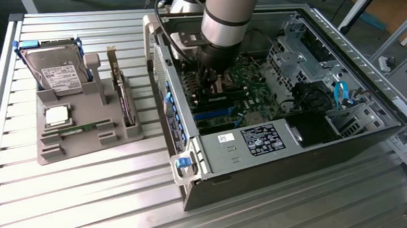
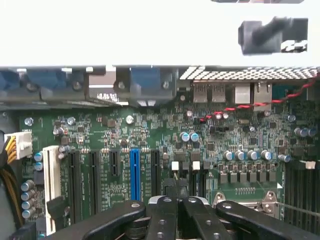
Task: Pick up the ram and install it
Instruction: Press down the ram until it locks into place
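With jaws clenched on nothing seen, the gripper [image 2: 176,212] is being held over the motherboard [image 1: 241,93]; the ram [image 1: 79,129], at nine o'clock on the tray [image 1: 80,146], should be approached squarely.

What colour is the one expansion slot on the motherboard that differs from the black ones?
Blue. The slot shows best in the wrist view, standing between black slots.

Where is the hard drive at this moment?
In the exterior view, the hard drive sits at the far end of the grey holder, on the view's left beside the open computer case, just behind the silver processor chip.
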Controlling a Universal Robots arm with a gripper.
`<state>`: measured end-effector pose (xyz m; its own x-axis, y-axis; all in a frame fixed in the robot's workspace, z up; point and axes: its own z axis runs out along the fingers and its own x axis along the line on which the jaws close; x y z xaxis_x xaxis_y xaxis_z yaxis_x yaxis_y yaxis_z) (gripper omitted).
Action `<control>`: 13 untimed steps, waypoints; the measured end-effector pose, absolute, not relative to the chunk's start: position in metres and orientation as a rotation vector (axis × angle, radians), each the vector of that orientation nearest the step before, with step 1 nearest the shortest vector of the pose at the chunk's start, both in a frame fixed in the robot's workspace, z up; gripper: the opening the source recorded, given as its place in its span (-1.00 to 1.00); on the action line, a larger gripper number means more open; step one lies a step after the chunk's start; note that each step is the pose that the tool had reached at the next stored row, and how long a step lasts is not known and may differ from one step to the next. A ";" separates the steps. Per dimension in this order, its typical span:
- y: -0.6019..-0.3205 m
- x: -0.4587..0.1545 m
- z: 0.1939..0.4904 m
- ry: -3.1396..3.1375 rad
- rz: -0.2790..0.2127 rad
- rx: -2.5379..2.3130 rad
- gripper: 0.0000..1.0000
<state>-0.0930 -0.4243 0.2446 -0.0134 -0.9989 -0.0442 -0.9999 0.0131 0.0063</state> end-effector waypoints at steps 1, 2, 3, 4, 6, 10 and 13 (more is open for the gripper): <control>-0.424 -0.093 0.245 2.217 0.055 -2.187 -0.79; -0.424 -0.093 0.245 2.216 0.055 -2.187 -0.79; -0.424 -0.093 0.245 2.216 0.055 -2.187 -0.79; -0.424 -0.093 0.244 2.216 0.055 -2.187 -0.79; -0.424 -0.093 0.242 2.216 0.055 -2.187 -0.79; -0.424 -0.093 0.241 2.217 0.055 -2.188 -0.79; -0.424 -0.093 0.241 2.224 0.039 -2.195 -0.79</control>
